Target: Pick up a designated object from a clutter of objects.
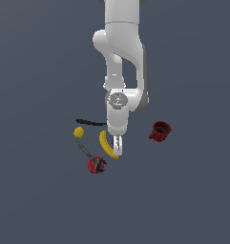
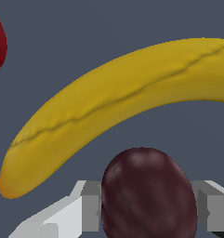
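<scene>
The robot arm reaches down into the middle of the clutter on the dark grey floor [image 1: 35, 200]. Its gripper [image 1: 118, 144] is low, right next to the banana [image 1: 106, 143].

In the wrist view, the dark maroon fruit [image 2: 148, 195] sits right between the two grey fingers [image 2: 88, 207]. One finger is on each side of it, very close. The gripper looks open about as wide as the fruit. Are the fingers already squeezing it, or only touching? The pictures do not show that. In the exterior view the fruit is hidden behind the gripper.

The banana [image 2: 118, 102] lies just beside the fruit, with a thin strip of floor between them. The lemon [image 1: 78, 132], the black spatula [image 1: 90, 122], the dark grey tool and the red, round object under it are on the exterior view's left. The red mug [image 1: 160, 131] is on the exterior view's right, well apart.

What could go wrong? The fruit is round and smooth, so it may slip or pop out if the fingers pinch it off-centre. It could then roll into the banana. If the arm lifts before the grip is tight, the fruit will likely stay on the floor. A finger could also bump the banana if the arm slides sideways.
</scene>
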You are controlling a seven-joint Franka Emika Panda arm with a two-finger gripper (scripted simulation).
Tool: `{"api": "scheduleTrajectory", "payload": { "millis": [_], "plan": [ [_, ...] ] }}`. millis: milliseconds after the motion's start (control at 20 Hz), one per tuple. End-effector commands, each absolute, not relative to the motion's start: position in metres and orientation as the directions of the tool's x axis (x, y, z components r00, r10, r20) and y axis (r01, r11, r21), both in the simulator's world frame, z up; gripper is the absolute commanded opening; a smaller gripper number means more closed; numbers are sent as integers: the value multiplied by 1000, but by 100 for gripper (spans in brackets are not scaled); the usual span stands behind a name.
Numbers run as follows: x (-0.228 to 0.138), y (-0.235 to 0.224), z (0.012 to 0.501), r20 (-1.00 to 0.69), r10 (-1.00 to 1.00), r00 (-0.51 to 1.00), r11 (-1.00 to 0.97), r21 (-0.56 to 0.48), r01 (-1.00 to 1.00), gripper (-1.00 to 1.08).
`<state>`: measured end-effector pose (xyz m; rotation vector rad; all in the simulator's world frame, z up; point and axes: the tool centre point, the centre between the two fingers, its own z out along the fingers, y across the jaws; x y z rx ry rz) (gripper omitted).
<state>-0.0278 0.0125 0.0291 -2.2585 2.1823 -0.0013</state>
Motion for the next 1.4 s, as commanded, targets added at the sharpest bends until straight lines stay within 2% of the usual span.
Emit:
{"api": "scheduleTrajectory", "payload": {
  "millis": [0, 600, 1350],
  "plan": [
    [-27, 12, 30, 0, -999, 34, -34, -1, -999, -100],
    [-8, -12, 77, 0, -999, 34, -34, -1, -999, -100],
    [47, -77, 206, 0, -999, 34, -34, -1, -999, -100]
  ]
}}
